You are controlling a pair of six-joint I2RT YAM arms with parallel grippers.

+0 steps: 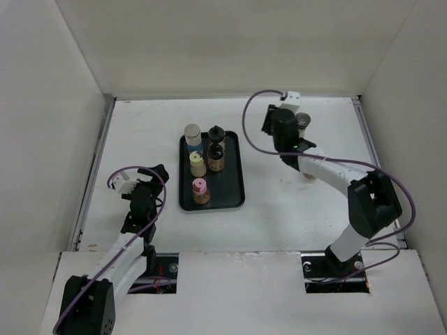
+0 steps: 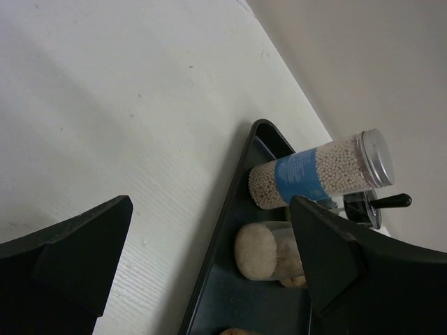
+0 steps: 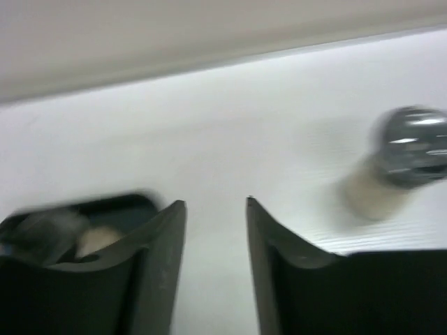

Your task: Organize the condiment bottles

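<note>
**Q:** What carries the scene?
**A:** A matt white tabletop [image 1: 140, 132], faintly grained, boxed in by plain white walls [image 1: 209, 42] on three sides.

**Q:** At the left?
**A:** The left gripper [image 2: 211, 204], near the left edge: black angular fingers spread wide, nothing between them.

**Q:** At the centre?
**A:** A flat black tray [image 1: 234, 174], rounded corners, raised rim. Five bottles stand on it. Far left corner: a clear blue-labelled tube [image 2: 307, 174] of pale beads with a metal cap. Far right: a black-capped bottle [image 1: 216, 132], with a dark brown bottle [image 1: 216, 159] just nearer. Left side: a cream-capped jar [image 1: 198, 165]. Near edge: a pink-capped jar [image 1: 200, 188].

**Q:** At the right?
**A:** The right gripper [image 3: 216, 204], near the far right corner: fingers slightly parted, gap empty. Just beside it, outside the jaws, a dark-capped jar [image 1: 302, 123] stands on the bare tabletop; the wrist view is blurred.
</note>
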